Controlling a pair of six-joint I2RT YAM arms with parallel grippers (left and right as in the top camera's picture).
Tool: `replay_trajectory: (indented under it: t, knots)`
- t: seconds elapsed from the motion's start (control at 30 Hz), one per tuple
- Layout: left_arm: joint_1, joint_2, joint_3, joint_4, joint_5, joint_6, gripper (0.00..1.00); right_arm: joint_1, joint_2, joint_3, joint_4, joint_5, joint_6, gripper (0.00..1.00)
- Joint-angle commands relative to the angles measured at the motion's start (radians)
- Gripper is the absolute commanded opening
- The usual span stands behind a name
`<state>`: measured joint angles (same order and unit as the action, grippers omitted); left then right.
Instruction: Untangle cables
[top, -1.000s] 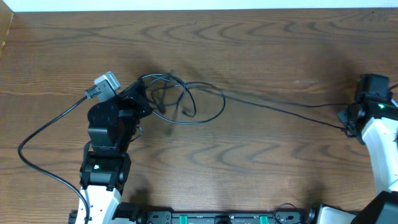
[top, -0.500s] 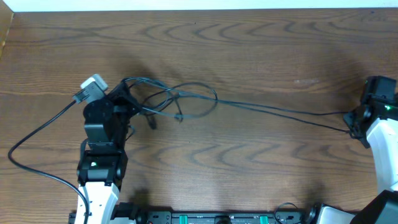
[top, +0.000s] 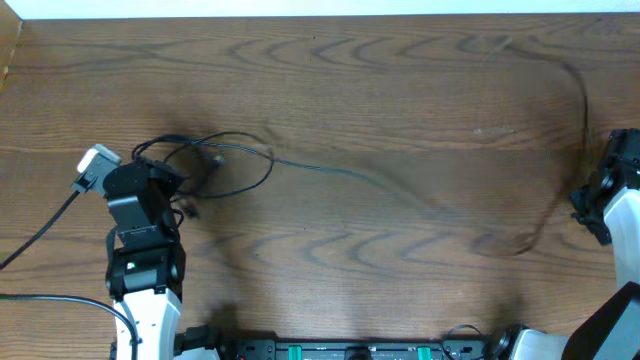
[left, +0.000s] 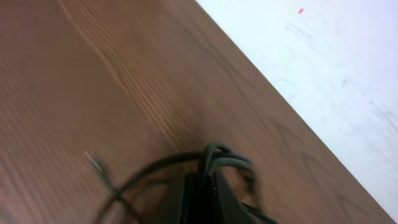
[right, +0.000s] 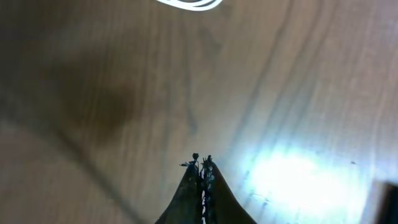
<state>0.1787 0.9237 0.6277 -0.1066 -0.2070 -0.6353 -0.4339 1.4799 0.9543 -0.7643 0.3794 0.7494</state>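
The left gripper (left: 200, 182) has its jaws together, clamped on a bunch of black cables (left: 219, 154) that loop out just past the tips. The jaws are cut off by the bottom edge of the left wrist view, and that whole view is soft. One small cable end (left: 97, 165) hangs in the air to the left of the bunch.

From overhead, the cables (top: 205, 160) form a loose loop at the left of the table (top: 330, 90), just beside the left gripper (top: 178, 172). How the strands cross inside the loop is too fine to make out. One thin cord (top: 330, 172) leaves the loop to the right and fades into blur. A faint smeared arc (top: 583, 100) shows at the right side.

The right gripper (right: 202, 164) has its jaws together. I cannot tell whether a cord is pinched between them. The right arm (top: 622, 215) is cut off by the right edge.
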Motion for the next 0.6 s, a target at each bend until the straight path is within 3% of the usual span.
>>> replay_trajectory:
  t: [0.0,0.27,0.43,0.57]
  knots:
    - [0.002,0.021,0.011,-0.001,0.126,-0.032,0.08,-0.003,0.005,-0.001,0.028,-0.098,-0.065,0.01]
    - [0.002,0.114,0.011,0.072,0.58,-0.024,0.08,0.037,0.005,-0.001,0.12,-0.583,-0.332,0.02]
    - [0.002,0.154,0.011,0.26,0.933,0.107,0.08,0.124,0.005,-0.001,0.155,-0.939,-0.512,0.18]
    - [0.002,0.153,0.011,0.386,1.118,0.149,0.08,0.228,0.005,-0.001,0.156,-0.984,-0.573,0.26]
